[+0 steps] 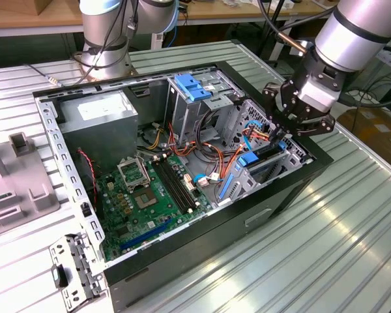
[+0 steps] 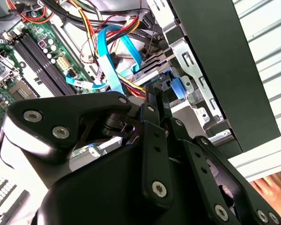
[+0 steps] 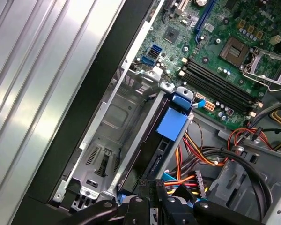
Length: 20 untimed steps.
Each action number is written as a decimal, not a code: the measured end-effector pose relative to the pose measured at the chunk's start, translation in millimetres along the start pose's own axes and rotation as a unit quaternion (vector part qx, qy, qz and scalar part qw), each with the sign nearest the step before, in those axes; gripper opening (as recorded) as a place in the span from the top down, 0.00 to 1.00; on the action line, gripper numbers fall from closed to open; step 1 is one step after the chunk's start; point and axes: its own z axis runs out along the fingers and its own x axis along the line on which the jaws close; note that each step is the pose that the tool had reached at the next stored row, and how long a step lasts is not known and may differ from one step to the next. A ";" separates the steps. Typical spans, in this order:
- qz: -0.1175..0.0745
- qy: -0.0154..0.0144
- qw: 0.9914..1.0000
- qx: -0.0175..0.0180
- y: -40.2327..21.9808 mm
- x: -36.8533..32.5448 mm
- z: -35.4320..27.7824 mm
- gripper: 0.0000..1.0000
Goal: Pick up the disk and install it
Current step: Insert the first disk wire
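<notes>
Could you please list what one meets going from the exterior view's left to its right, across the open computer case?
Grey power supply box → motherboard → light-blue latch → the disk in its bay → gripper reaching down at it.

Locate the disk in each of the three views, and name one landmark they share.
Exterior view: disk in the drive bay, toward the exterior view's right.
First wrist view: edge-on beside the case wall.
Second wrist view: blue carrier corner near the case wall.
Shared landmark: green motherboard.
</notes>
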 end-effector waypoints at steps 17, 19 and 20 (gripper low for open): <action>0.057 0.002 0.998 0.004 0.4 -0.2 0.2 0.83; 0.065 0.003 0.998 0.005 0.6 -0.3 0.3 0.83; 0.072 0.003 0.997 0.005 0.7 -0.3 0.3 0.83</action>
